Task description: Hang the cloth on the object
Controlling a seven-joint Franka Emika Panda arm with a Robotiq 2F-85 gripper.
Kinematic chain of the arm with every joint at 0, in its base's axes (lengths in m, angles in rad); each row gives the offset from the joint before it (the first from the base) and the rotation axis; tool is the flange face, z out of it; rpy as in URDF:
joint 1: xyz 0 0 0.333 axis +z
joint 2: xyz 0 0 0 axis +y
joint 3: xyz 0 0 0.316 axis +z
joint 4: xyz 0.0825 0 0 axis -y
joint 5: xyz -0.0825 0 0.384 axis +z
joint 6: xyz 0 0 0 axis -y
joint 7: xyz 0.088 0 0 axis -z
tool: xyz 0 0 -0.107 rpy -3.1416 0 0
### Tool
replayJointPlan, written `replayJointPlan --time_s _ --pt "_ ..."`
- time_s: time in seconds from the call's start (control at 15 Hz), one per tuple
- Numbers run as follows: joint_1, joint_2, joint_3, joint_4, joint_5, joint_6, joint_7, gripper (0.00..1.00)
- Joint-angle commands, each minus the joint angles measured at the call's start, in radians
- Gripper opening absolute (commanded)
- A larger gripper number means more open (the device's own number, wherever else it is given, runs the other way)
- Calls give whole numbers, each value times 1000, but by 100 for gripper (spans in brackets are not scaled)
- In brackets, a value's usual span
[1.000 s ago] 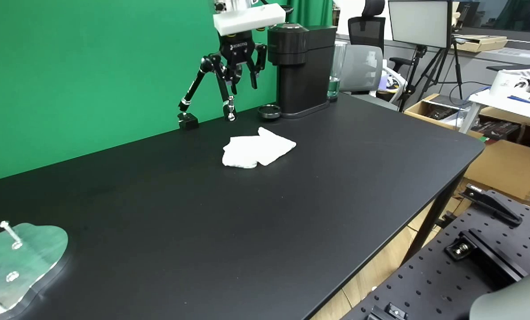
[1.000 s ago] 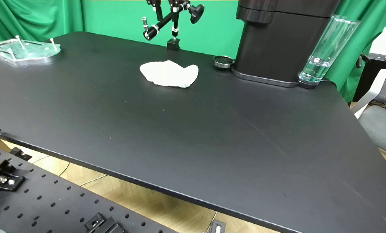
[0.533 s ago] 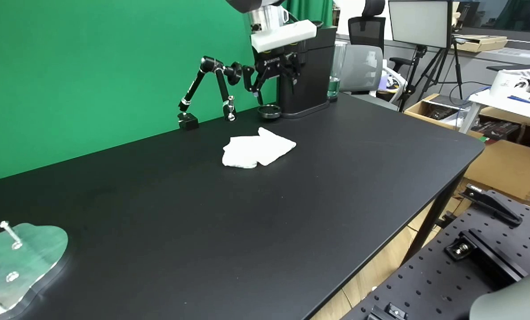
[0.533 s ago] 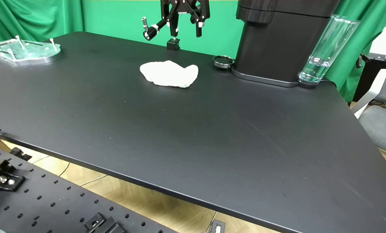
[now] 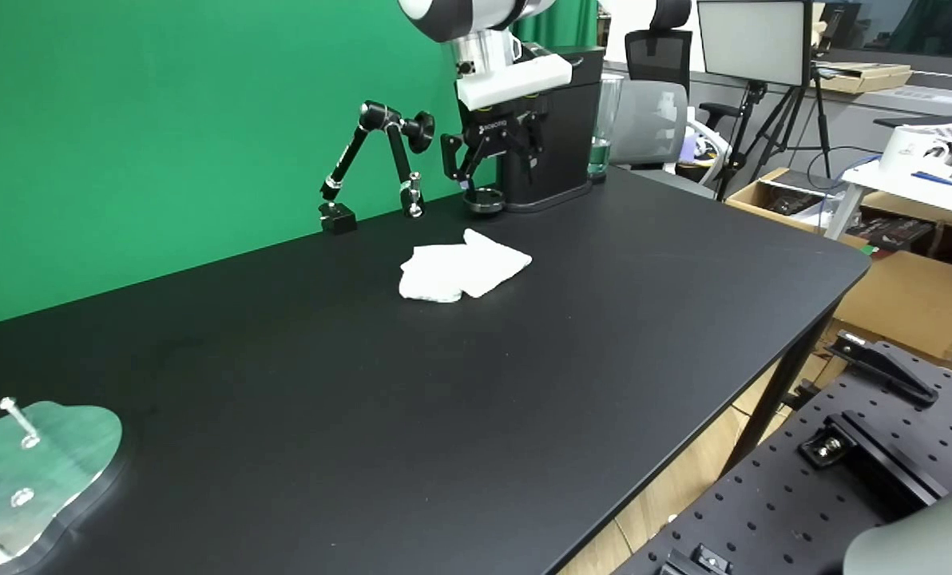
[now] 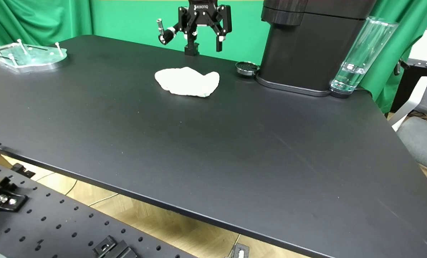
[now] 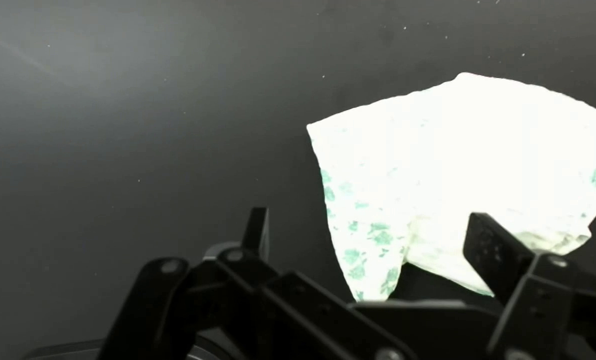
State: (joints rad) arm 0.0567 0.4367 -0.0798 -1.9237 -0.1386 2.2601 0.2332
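Now, as for the folded white fabric cloth (image 6: 188, 82), lies on the flat black tabletop (image 6: 235, 150), lower than the black two-fingered end effector (image 6: 205, 47) and apart from it. In the wrist view, shows between widely parted fingers (image 7: 495, 250) and past one. Looks rumpled, green-blotched mostly along one tapering flap.

Overexposed cloth (image 7: 458, 155); hazy glare on tabletop (image 7: 128, 65); gripper (image 7: 368, 225) perhaps blurred
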Motion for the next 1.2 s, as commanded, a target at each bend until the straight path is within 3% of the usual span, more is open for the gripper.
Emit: replayJointPlan --time_s 0.0,0.4,0.8,1.13 --pt "-3 0 3 2 -1 -2 1 100" --pt "-19 46 14 0 18 89 -32 100" --pt "-47 131 44 -2 42 259 -176 100" --pt "-80 178 77 3 60 314 -309 100"
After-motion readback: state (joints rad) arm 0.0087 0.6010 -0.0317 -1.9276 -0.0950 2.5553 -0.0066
